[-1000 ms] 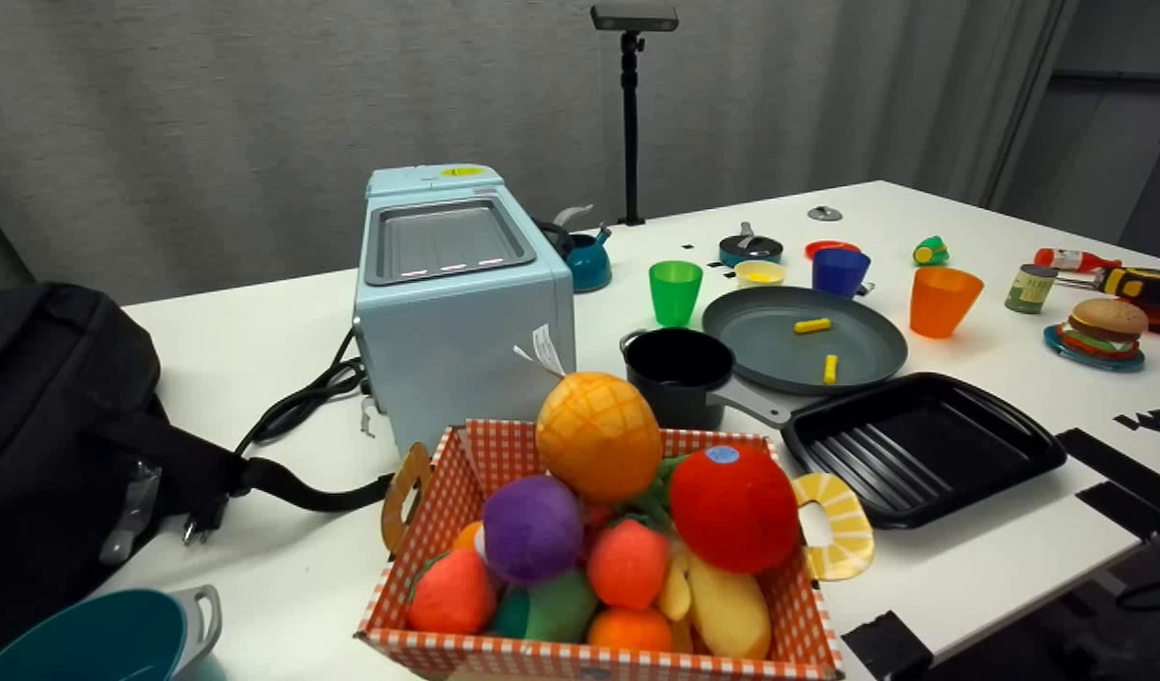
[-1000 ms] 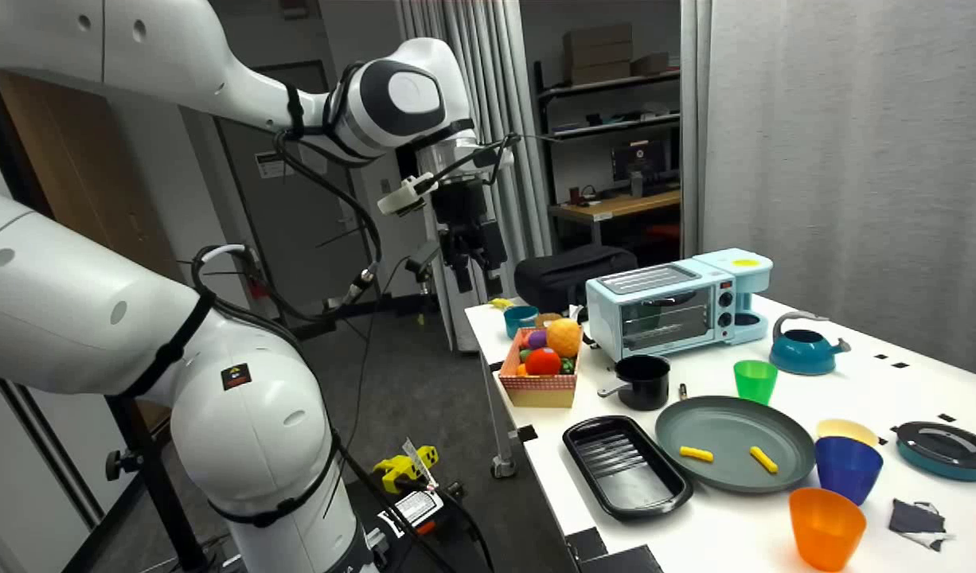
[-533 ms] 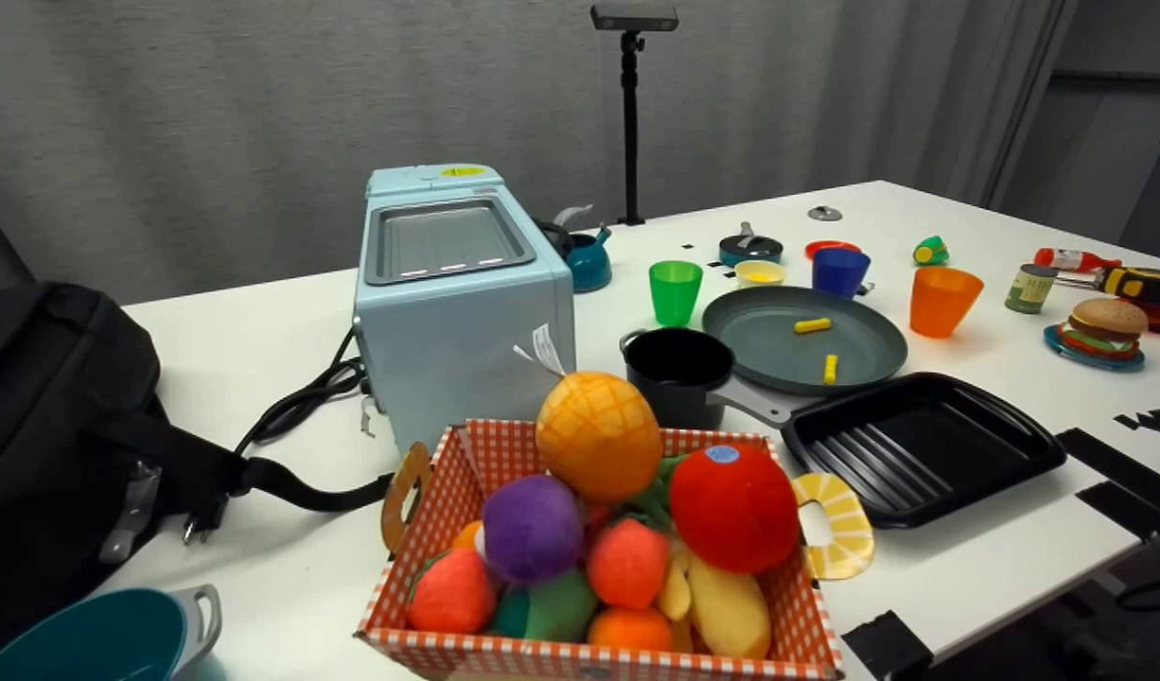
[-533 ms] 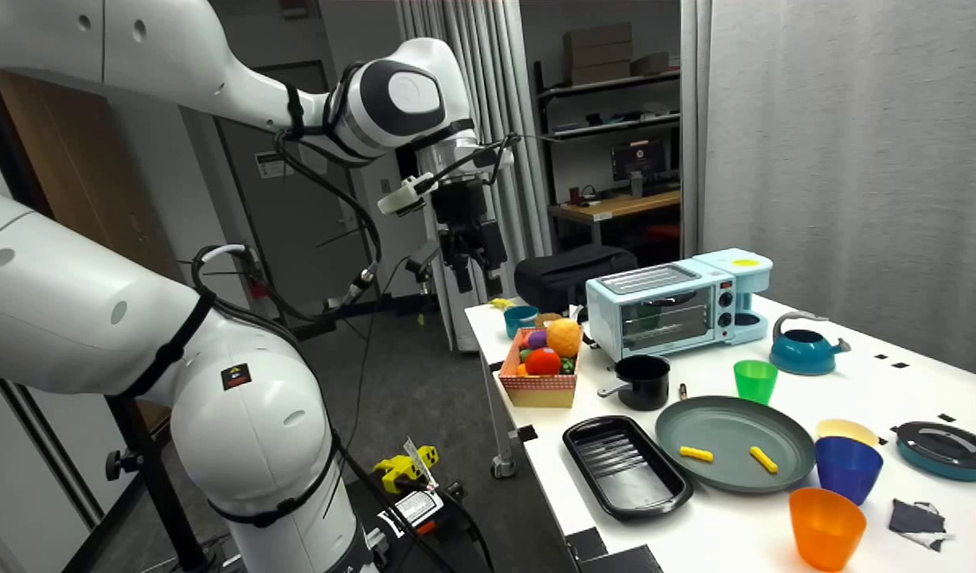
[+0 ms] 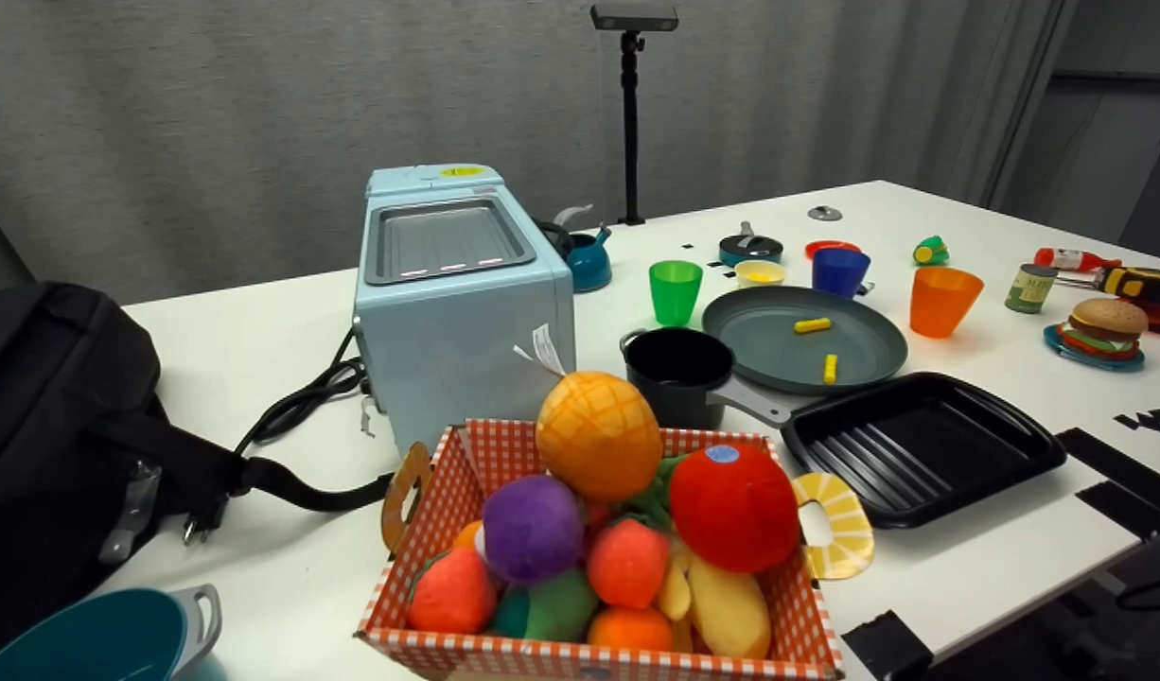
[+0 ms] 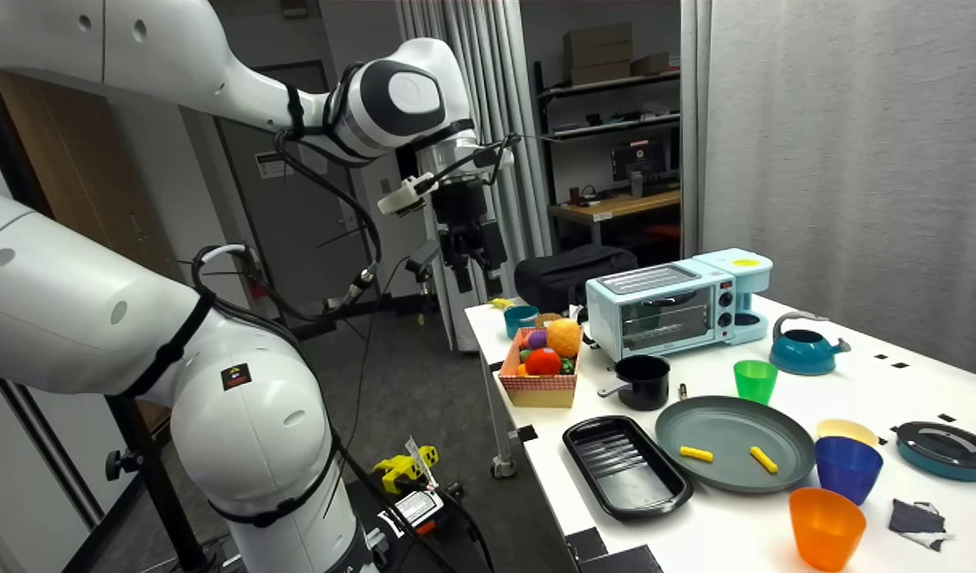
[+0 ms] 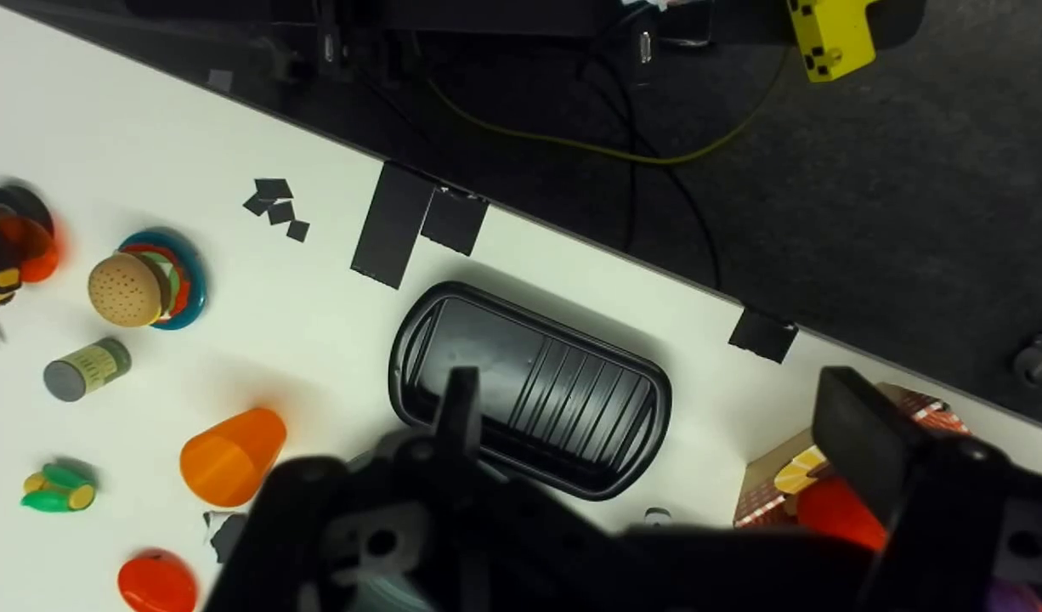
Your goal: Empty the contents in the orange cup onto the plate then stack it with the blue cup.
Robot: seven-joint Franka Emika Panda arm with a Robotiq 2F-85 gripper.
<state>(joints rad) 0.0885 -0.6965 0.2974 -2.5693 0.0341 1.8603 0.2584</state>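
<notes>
The contents, yellow stick pieces (image 6: 696, 454) (image 5: 812, 325), lie apart on the dark grey plate (image 6: 735, 422) (image 5: 760, 340). The orange cup (image 6: 827, 529) (image 5: 941, 303) stands upright on the table beside the plate; it also shows in the wrist view (image 7: 232, 457). Its inside is not clearly visible. The blue cup (image 6: 848, 468) (image 5: 838, 272) stands upright by the plate's rim, apart from the orange cup. My gripper (image 6: 478, 278) is open and empty, high above the table's edge, far from both cups; its spread fingers show in the wrist view (image 7: 648, 381).
A black ridged tray (image 6: 627, 465), a black pot (image 6: 643, 382), a green cup (image 6: 755, 380) and a cream cup (image 6: 848, 431) stand round the plate. A fruit basket (image 6: 538, 390), a toaster oven (image 6: 655, 310) and a teal kettle (image 6: 802, 352) are farther off. A toy burger (image 5: 1105, 331) lies past the orange cup.
</notes>
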